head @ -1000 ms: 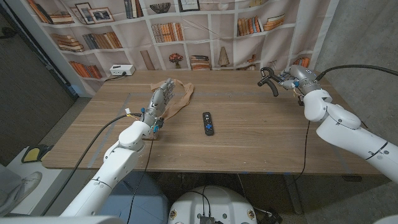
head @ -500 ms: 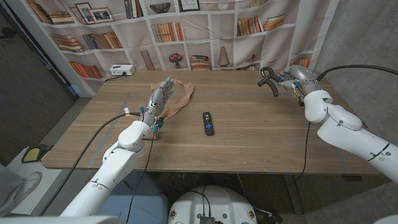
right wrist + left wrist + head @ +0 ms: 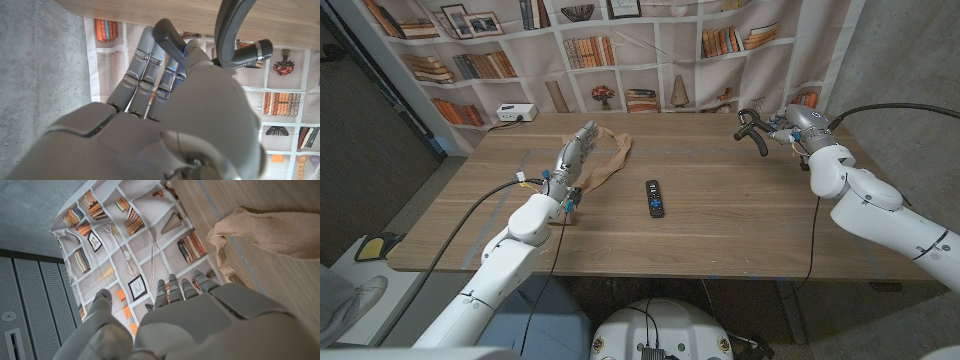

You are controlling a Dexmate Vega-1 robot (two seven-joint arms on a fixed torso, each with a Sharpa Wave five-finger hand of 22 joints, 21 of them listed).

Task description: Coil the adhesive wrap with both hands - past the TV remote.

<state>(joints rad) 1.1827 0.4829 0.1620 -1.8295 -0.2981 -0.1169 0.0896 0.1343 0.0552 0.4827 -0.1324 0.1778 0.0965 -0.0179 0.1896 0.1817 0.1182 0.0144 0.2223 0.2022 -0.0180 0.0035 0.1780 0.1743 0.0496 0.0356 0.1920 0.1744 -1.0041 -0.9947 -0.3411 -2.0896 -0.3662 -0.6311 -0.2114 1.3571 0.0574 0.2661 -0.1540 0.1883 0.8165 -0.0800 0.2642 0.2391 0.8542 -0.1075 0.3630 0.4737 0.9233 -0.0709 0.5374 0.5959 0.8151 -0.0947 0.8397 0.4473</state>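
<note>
The tan adhesive wrap [image 3: 613, 158] lies uncoiled in a crumpled strip on the wooden table [image 3: 720, 215], left of centre. My left hand [image 3: 574, 154] stands just left of it, fingers straight and pointing to the far edge, holding nothing. In the left wrist view the wrap [image 3: 272, 230] lies beyond my left hand [image 3: 195, 320], apart from the fingers. The black TV remote [image 3: 655, 198] lies on the near side of the wrap, to its right. My right hand [image 3: 792, 124] is far off at the back right, fingers closed [image 3: 150, 70].
A black curved two-handled tool [image 3: 752, 129] is held in my right hand. A white power box [image 3: 517, 112] stands at the table's back left. A bookshelf-print curtain hangs behind the table.
My left hand has edged a little toward the far edge beside the wrap. The wrap, the remote and my right hand have not moved.
</note>
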